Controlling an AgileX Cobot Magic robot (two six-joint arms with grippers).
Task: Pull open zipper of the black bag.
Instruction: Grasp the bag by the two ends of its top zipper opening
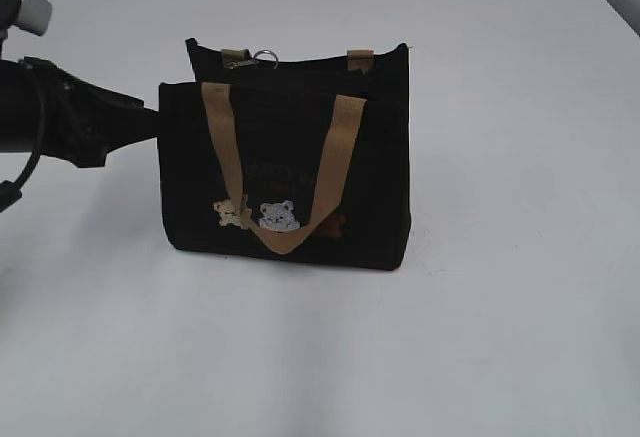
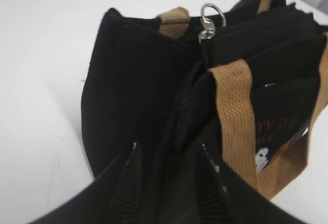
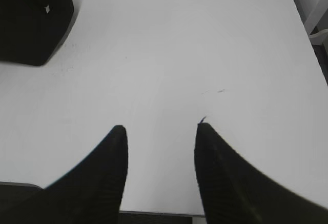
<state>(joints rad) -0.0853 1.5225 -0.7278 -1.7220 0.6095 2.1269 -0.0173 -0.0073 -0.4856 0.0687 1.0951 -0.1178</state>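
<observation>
Black bag (image 1: 290,182) end sits pinched in my left gripper (image 2: 169,183); I hold the open, empty right gripper (image 3: 160,149) away from its ring pull (image 2: 211,16).

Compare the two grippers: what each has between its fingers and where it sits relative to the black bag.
The left gripper straddles the side edge of the black bag, fabric between its fingers; the right gripper holds nothing, only bare table showing between its fingers. The left touches the bag; the right hangs apart from it. Both have dark ribbed fingers.
</observation>
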